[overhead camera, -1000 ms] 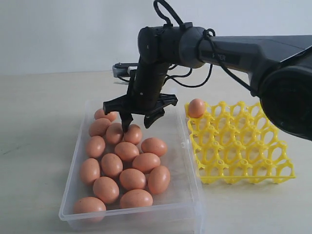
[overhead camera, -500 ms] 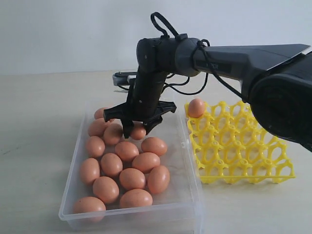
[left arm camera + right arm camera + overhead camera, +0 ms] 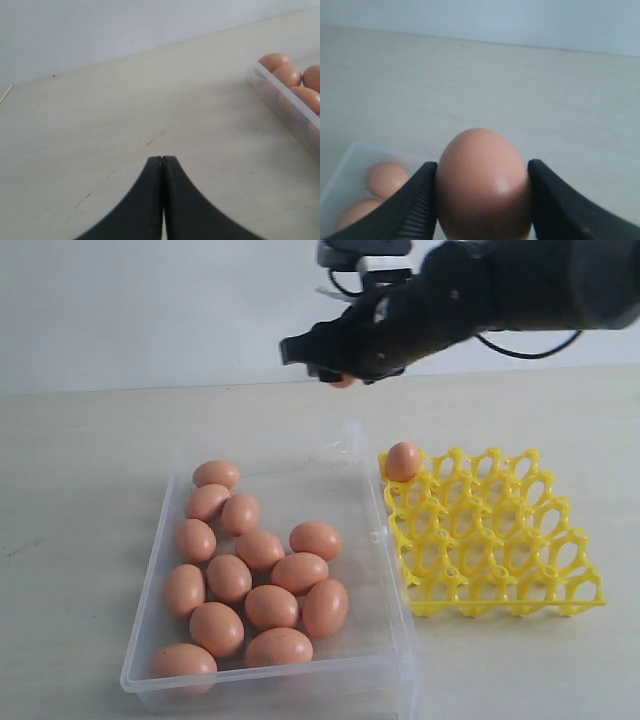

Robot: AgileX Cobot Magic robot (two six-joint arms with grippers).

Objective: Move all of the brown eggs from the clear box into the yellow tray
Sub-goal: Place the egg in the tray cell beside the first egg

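up and out of the clear box (image 3: pixel 352 490) with the right tool (image 3: pixel 345 368), a second ago down among the brown eggs (image 3: pixel 260 570). now clamped partway shut around one brown egg (image 3: pixel 481 180), high over the worktop (image 3: pixel 80 490). pick done; across to a free cup of the yellow tray (image 3: pixel 500 540) next, probably. many left in the box. left tool (image 3: pixel 162 200) pressed together, empty.
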